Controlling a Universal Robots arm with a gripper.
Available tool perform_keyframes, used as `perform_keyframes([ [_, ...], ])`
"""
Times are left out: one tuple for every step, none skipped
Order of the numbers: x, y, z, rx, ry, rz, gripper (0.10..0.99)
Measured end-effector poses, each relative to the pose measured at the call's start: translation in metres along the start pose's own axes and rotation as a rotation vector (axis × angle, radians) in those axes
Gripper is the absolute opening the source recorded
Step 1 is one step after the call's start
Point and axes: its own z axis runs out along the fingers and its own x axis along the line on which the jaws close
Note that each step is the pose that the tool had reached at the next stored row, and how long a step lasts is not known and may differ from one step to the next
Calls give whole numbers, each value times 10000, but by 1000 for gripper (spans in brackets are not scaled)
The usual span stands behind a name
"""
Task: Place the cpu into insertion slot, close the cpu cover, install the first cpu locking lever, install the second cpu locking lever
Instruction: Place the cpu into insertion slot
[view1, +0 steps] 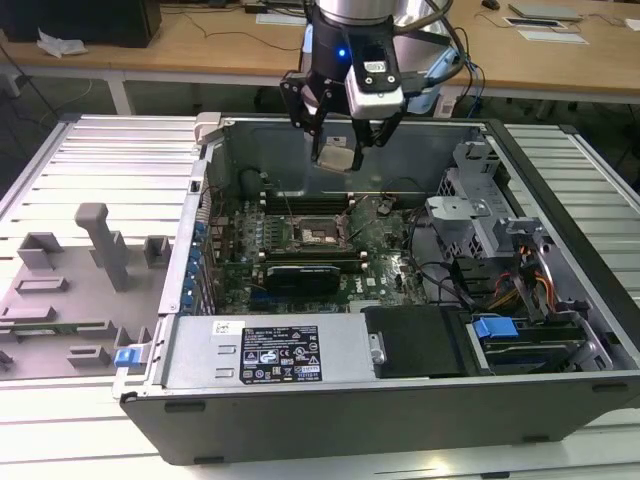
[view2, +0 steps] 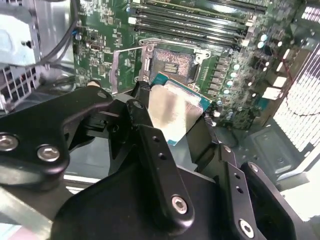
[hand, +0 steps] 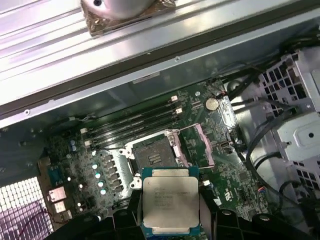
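My gripper (view1: 338, 150) hangs above the open computer case, shut on the cpu (view1: 335, 156) by two opposite edges. In both wrist views the cpu (view2: 175, 107) (hand: 169, 199) shows its silver-grey metal top between the black fingers (view2: 142, 120). The insertion slot (view1: 320, 232) (view2: 172, 62) (hand: 152, 149) lies below it on the green board, open and dark, with nothing in it. The cpu cover (hand: 201, 145) (view2: 125, 70) stands flipped open beside the socket. The cpu is well above the slot and apart from it.
Long black memory sticks (view1: 300, 205) run beside the socket. A grey drive cage (view1: 470, 205) and cables (view1: 530, 280) fill the exterior view's right side of the case. A labelled power supply (view1: 265, 352) sits at the front. Grey fixtures (view1: 100, 245) stand on the table at the exterior view's left.
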Motion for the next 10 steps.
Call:
perform_keyframes([
  [0,0,3,-1,-13,146,541],
  [0,0,7,-2,-30,340,541],
  [0,-1,13,1,-59,668,541],
  [0,-1,17,5,-82,920,541],
  [0,-2,20,9,-96,1065,541],
  [0,-2,22,13,-111,1205,541],
  [0,-2,26,22,-137,1468,541],
  [-1,-2,30,32,-163,1710,541],
  [-1,-3,33,37,-179,1861,541],
  [-1,-3,35,43,-195,2026,541],
])
